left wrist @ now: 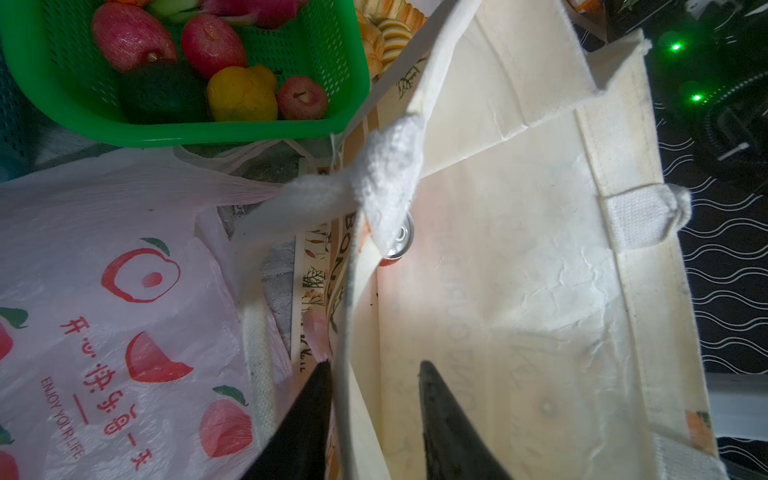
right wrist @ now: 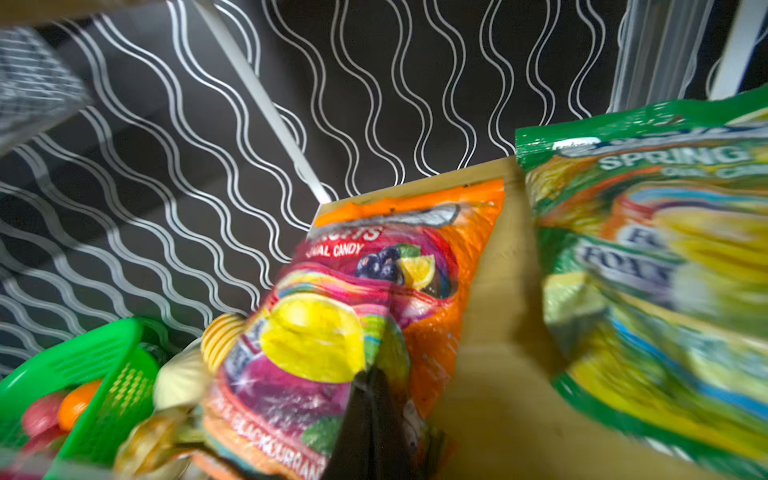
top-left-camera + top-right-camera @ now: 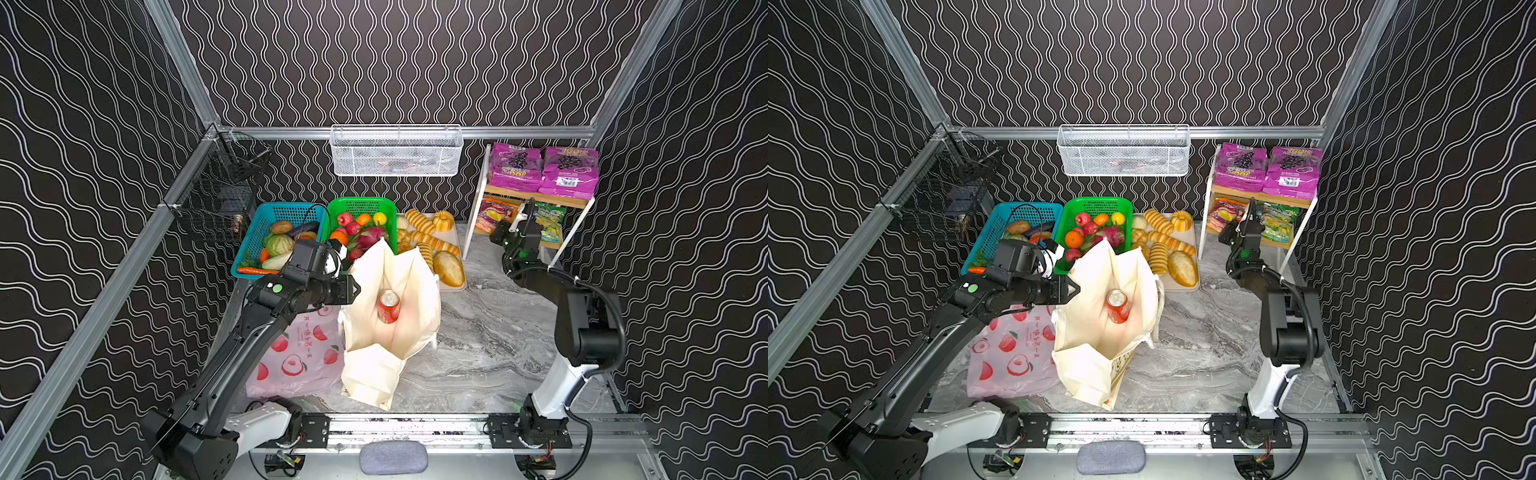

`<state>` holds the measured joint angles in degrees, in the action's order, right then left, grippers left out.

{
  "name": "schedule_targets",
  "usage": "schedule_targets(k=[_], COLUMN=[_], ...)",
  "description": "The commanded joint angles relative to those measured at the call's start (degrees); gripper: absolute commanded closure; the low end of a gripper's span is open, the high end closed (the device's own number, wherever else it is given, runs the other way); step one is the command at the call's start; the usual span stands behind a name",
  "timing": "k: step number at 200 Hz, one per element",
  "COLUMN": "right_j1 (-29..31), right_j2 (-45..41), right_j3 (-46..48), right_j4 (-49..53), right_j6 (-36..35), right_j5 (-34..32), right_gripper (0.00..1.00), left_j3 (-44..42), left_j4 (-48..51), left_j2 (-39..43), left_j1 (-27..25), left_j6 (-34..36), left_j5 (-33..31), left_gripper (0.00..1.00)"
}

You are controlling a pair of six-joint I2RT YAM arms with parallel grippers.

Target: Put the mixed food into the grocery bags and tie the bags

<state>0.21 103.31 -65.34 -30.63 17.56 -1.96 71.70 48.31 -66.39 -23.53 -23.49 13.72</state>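
Pink carrier: your pink plastic carrier lies flat and wrinkled at the near left of the worktop. It is thin translucent film printed with red fruits and red lettering, and it touches the tote's side.
Tote: your cream cloth tote stands mid-worktop with its mouth open. The woven fabric is stiff with creased inner walls, the handles are white webbing, and the near wall sags outward.
Can: the red soda can already sits inside the tote, a smooth cylinder with its silver lid facing up.
Left hand: your left hand is spread across the tote's rim, one dark tapered finger outside the wall and one inside. The cloth edge runs between them unsqueezed.
Worktop: you are working on a glossy slab with grey marble veining.
Fruit: the small round toy fruits are red, orange and yellow. They lie in a green plastic lattice basket behind the tote, along with the scaly pink dragon fruit.
Snack bag: the orange-yellow snack bag is a crinkly, glossy packet printed with fruit. It is on the lower wooden shelf at the far right, beside a green packet.
Right hand: your right hand is pressed together, empty, in front of the snack bag. This view is blurred.
Grape packets: two puffy purple grape-printed packets lie on the top shelf, farthest from you.
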Motion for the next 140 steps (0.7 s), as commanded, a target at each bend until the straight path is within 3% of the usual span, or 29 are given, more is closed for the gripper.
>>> schedule_targets(k=[1, 15, 25, 75, 104, 140], right_j1=[-0.29, -0.38, -0.52, -1.75, -2.86, -2.93], right_j2=[-4.95, -8.31, -10.55, -15.39, -14.66, -19.66], right_j3=[2.12, 2.39, 2.61, 1.42, -3.51, -5.41], right_j4=[5.55, 10.58, 13.62, 19.48, 24.67, 31.04], right_j6=[2.3, 3.75, 4.01, 6.19, 6.9, 7.07], right_j5=[4.9, 6.3, 8.12, 11.94, 18.3, 23.11], right_gripper=[1.0, 1.0, 1.0, 1.0, 1.0, 1.0], left_j3=[-0.24, -0.33, -0.33, -0.82, -1.62, -1.74], left_j4=[-0.78, -1.21, -1.37, -1.38, -1.77, -1.81], left_j2=[0.12, 0.13, 0.21, 1.14, 2.19, 2.45], left_j1=[0.09, 0.07, 0.11, 0.07, 0.08, 0.1], left_j6=[0.72, 0.7, 0.45, 0.08, -0.74, -0.86], left_j5=[0.9, 1.66, 1.71, 2.71, 2.9, 3.2], left_gripper=[0.73, 0.92, 1.0, 1.0, 1.0, 1.0])
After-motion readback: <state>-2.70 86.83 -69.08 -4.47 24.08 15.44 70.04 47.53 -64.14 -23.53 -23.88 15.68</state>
